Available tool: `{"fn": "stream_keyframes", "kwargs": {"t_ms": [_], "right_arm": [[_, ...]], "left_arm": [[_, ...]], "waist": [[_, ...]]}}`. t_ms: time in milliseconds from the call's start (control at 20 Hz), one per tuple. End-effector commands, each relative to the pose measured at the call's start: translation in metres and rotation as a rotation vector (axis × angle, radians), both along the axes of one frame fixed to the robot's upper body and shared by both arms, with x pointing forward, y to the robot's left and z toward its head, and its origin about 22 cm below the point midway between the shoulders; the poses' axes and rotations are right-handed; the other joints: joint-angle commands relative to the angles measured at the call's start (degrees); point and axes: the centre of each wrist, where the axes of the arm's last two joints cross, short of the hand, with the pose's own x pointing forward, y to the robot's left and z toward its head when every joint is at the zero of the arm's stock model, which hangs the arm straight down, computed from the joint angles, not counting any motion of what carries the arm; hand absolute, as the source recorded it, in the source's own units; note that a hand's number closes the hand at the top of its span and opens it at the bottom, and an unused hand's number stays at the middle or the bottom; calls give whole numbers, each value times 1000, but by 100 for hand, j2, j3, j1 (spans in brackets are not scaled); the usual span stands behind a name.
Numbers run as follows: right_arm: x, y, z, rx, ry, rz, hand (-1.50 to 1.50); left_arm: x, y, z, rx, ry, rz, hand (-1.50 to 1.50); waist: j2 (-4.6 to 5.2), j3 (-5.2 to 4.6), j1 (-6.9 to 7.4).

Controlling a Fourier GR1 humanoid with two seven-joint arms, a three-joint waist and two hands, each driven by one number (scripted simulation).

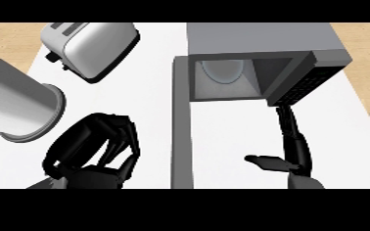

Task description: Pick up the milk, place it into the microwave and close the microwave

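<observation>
Left hand (90, 152) curled, nothing visibly held; right hand (297, 157) spread, open microwave (260, 36) just beyond it; milk unseen; likely light, crushable; grip its sides mid-height

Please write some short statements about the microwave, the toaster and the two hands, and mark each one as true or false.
1. The microwave has its door open. True.
2. The toaster stands to the right of the microwave. False: it stands to its left, at the view's upper left.
3. The right hand has straight fingers that point toward the microwave. True.
4. A milk carton stands inside the microwave. False: only a round plate shows inside.
5. The left hand lies flat and open. False: its fingers are curled, and no milk shows in it.
</observation>
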Motion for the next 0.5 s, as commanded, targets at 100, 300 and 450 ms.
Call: {"fn": "stream_keyframes", "kwargs": {"t_ms": [100,300,450], "right_arm": [[-45,-32,28,-16,-38,-10,-150],[-82,-42,39,-34,-64,-13,-150],[-99,-34,51,-71,-82,34,-150]], "left_arm": [[22,-58,-15,104,-11,-92,150],[13,-83,-56,195,24,-152,150],[24,-99,-86,223,30,-137,150]], "waist": [[26,0,-7],[36,3,36],[52,1,7]]}}
